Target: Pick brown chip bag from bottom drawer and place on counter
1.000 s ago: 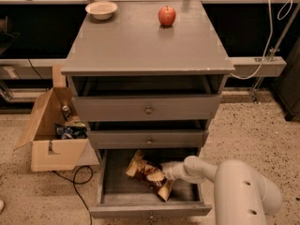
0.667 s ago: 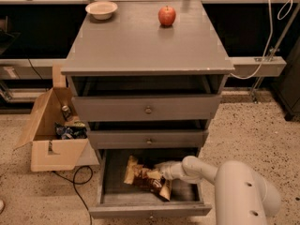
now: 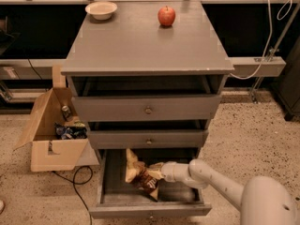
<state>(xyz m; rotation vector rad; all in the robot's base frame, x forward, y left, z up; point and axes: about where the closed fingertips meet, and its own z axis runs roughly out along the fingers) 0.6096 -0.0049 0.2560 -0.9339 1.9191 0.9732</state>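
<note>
The brown chip bag [image 3: 139, 174] stands tilted inside the open bottom drawer [image 3: 149, 210], its tan end pointing up and left. My gripper [image 3: 159, 171] reaches into the drawer from the right and is shut on the bag's right side. The white arm runs from it down to the lower right corner. The counter [image 3: 140, 43] is the grey top of the cabinet, above the two shut upper drawers.
A cream bowl [image 3: 101, 9] and a red apple [image 3: 166, 16] sit at the back of the counter. An open cardboard box [image 3: 49, 146] with cans and wrappers stands on the speckled floor left of the cabinet, with a black cable [image 3: 79, 182] beside it.
The gripper has moved up. The bag has shifted a little left and now stands more upright.
</note>
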